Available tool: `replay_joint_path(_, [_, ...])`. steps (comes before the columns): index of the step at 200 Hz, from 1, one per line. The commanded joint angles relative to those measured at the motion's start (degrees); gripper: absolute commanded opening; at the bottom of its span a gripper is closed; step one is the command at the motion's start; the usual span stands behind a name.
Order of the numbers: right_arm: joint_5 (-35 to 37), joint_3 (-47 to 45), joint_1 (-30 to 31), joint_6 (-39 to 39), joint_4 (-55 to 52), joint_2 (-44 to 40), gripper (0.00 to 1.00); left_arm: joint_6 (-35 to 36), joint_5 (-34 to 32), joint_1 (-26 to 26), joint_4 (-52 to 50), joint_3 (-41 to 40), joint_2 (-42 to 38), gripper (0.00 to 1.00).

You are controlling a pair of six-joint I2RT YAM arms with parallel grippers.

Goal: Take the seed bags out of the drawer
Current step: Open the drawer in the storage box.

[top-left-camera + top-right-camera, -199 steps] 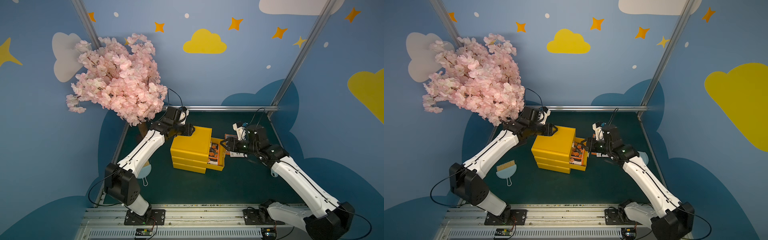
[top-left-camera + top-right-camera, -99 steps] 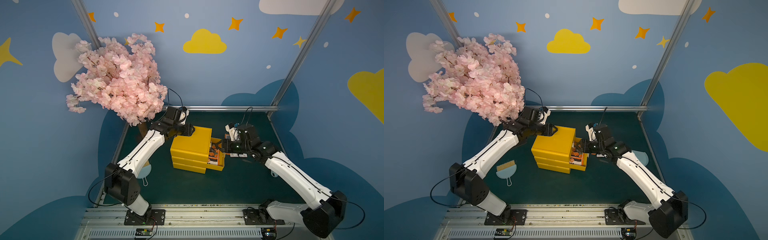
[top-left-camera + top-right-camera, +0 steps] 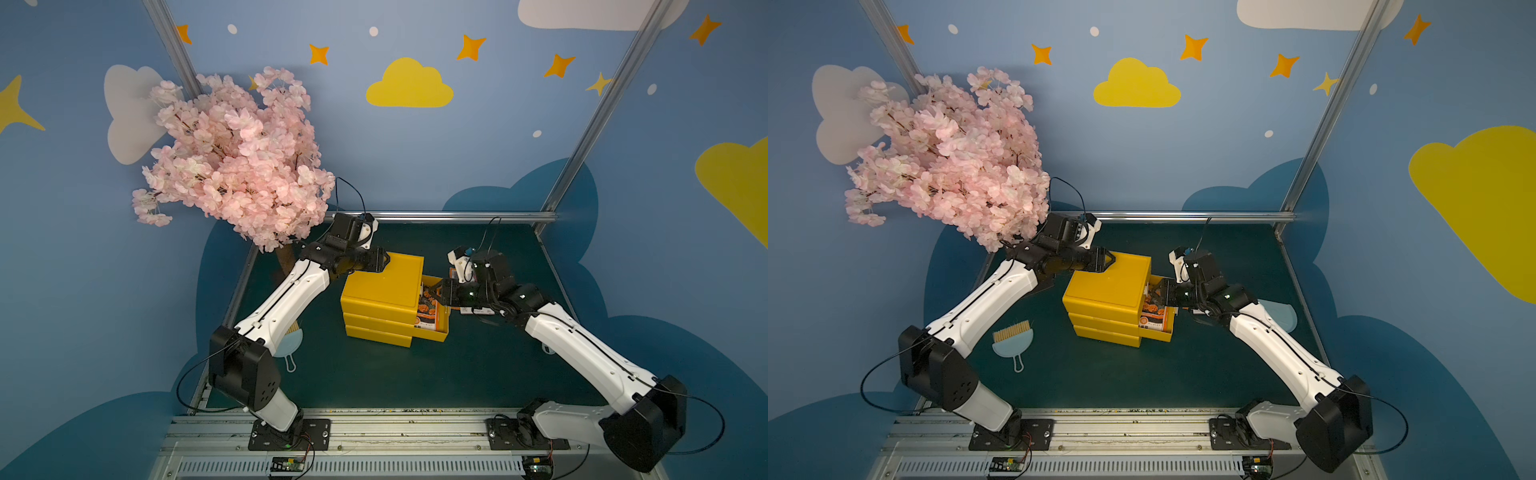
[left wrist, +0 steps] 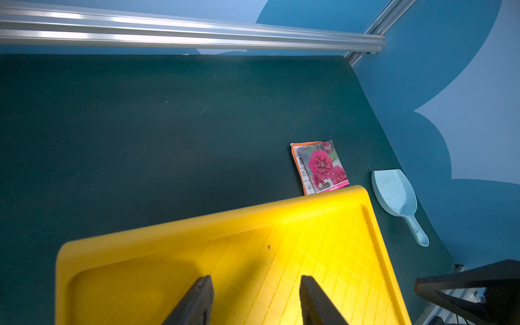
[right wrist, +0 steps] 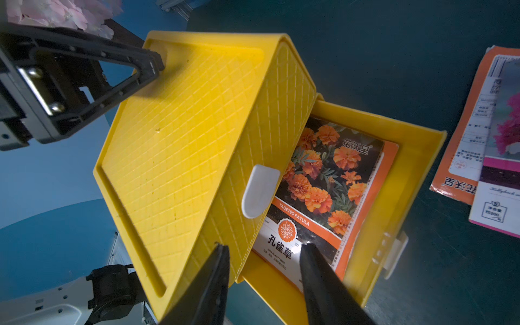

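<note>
The drawer (image 5: 416,174) (image 3: 444,320) (image 3: 1169,328) is pulled out of the yellow cabinet (image 3: 382,282) toward the right. An orange-flower seed bag (image 5: 323,180) (image 3: 428,309) (image 3: 1154,313) lies flat inside it. The magenta-flower seed bag (image 4: 320,166) (image 5: 492,140) lies on the green mat beside the cabinet. My right gripper (image 5: 264,247) (image 3: 434,293) (image 3: 1156,291) hangs open over the drawer's near end. One finger is above the orange bag and the other is in front of the cabinet face. My left gripper (image 4: 255,278) (image 3: 386,259) (image 3: 1111,262) is open, with its fingertips above the cabinet top.
Above the open drawer is a shut drawer front with a white tab (image 5: 260,191). A pink blossom tree (image 3: 232,153) stands at the back left. A pale blue scoop (image 4: 394,194) (image 3: 1277,316) lies right of the cabinet. A small brush (image 3: 1013,336) lies left of it.
My right gripper has moved left from beside the magenta bag to over the open drawer, and its jaws have narrowed a little. The left arm has stayed above the cabinet top.
</note>
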Motion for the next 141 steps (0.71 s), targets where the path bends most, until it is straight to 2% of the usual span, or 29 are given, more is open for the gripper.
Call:
replay_joint_path(1, [-0.48, -0.78, -0.53, 2.22, 3.5, -0.84, 0.42, -0.62, -0.42, -0.05, -10.69, -3.96, 4.79, 0.55])
replay_joint_path(90, [1.33, -2.75, -3.94, 6.42, -1.07, 0.74, 0.4, -0.43, 0.11, -0.13, -10.07, -4.49, 4.99, 0.55])
replay_joint_path(123, [0.55, -6.38, -5.68, 7.33, -0.54, -3.35, 0.49, -0.15, 0.0, -0.07, -10.06, -4.33, 5.47, 0.55])
replay_joint_path(141, [0.76, -9.5, -7.03, 7.23, 0.93, -6.08, 0.5, -0.09, 0.11, -0.05, -9.99, -4.19, 5.64, 0.55])
